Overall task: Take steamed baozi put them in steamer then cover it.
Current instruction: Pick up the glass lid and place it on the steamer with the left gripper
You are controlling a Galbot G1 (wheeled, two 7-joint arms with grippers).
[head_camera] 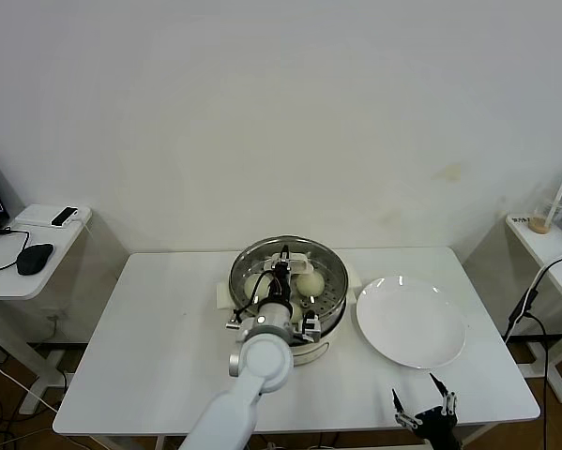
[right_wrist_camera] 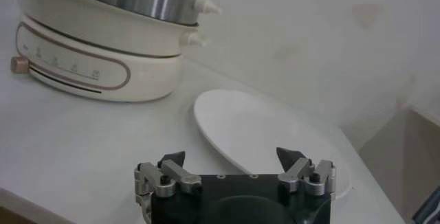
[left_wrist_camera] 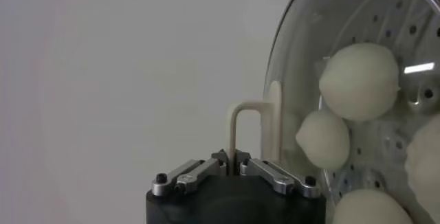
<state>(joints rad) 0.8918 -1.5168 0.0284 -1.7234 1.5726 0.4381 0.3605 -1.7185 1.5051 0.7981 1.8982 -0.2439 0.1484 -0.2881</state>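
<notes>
- Progress looks late-stage: the buns are already in the steamer and only the covering step seems unfinished.
- Left gripper (head_camera: 282,265) sits over the steamer (head_camera: 329,330) in the middle of the table (head_camera: 159,347), its fingers pinched together on the lid handle (left_wrist_camera: 246,126).
- Lid (left_wrist_camera: 299,40) shows in the left wrist view as a clear glass disc with a metal rim, directly over the perforated tray; in the head view it appears to lie on or just above the pot rim, and I cannot tell whether it is fully seated.
- Buns (left_wrist_camera: 359,82) lie under the glass on the tray; three show in whole or large part and a fourth at the picture's edge, close together, some touching.
- Remaining work, as I judge it: settle the lid flat on the rim if it is not there yet, then let go of the handle and lift the arm away.
- Plate (head_camera: 411,323) stands bare just right of the steamer, which fits all the buns having been moved.
- Right gripper (head_camera: 427,409) hangs idle at the near right edge of the table, below the plate, fingers wide apart and holding nothing.
</notes>
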